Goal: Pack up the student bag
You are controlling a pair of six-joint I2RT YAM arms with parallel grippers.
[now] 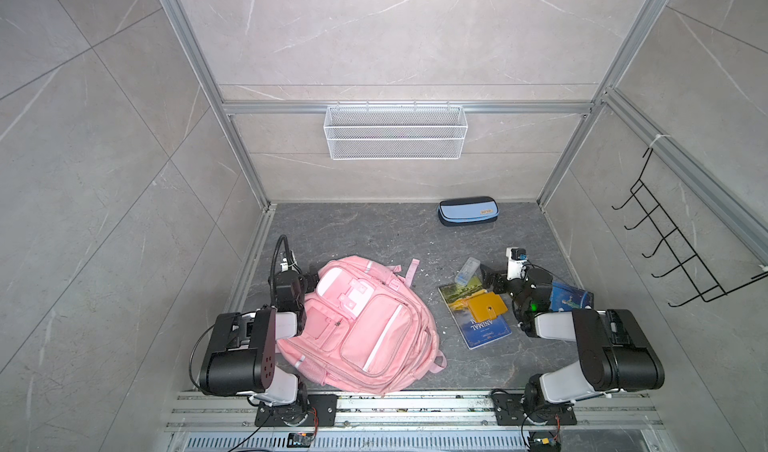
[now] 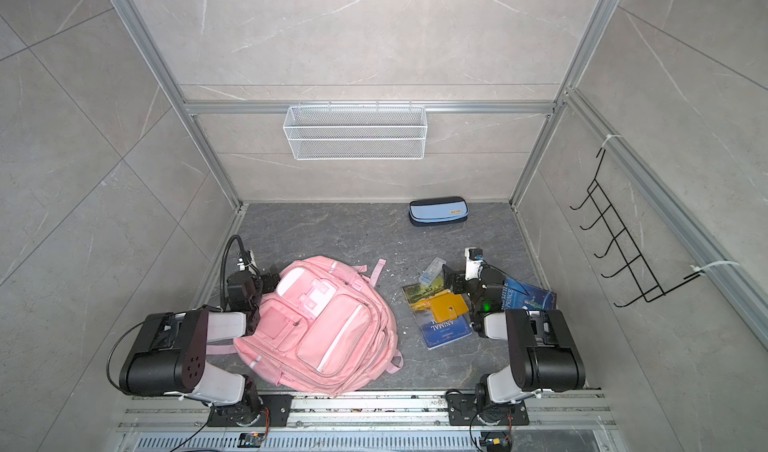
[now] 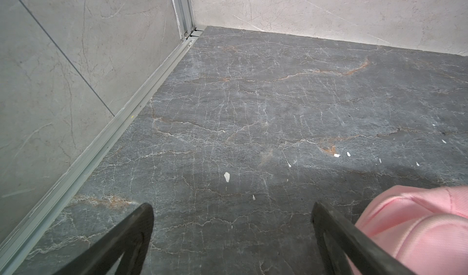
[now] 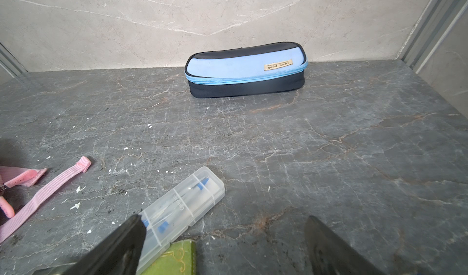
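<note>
Found left claw (image 3: 233, 235) released, empty, above bare dark grey stone-look bench (image 3: 253, 109), just beside large soft pink fabric backpack (image 1: 365, 325) lying flat, lower centre-left in both top views, no pocket visibly open. Found right claw (image 4: 222, 238) likewise released, empty, near clear plastic pen box (image 4: 182, 203). Judged risks: knocking that slick box away while closing; pushing items at that backpack unopened; snagging loose pink webbing strap (image 4: 45, 192); overreaching toward blue zipped fabric pencil case (image 4: 244, 68) against pale back wall (image 1: 395, 177).

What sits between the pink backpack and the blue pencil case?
Nothing: between the backpack and the pencil case only bare dark tabletop with white flecks shows, in both top views.
</note>
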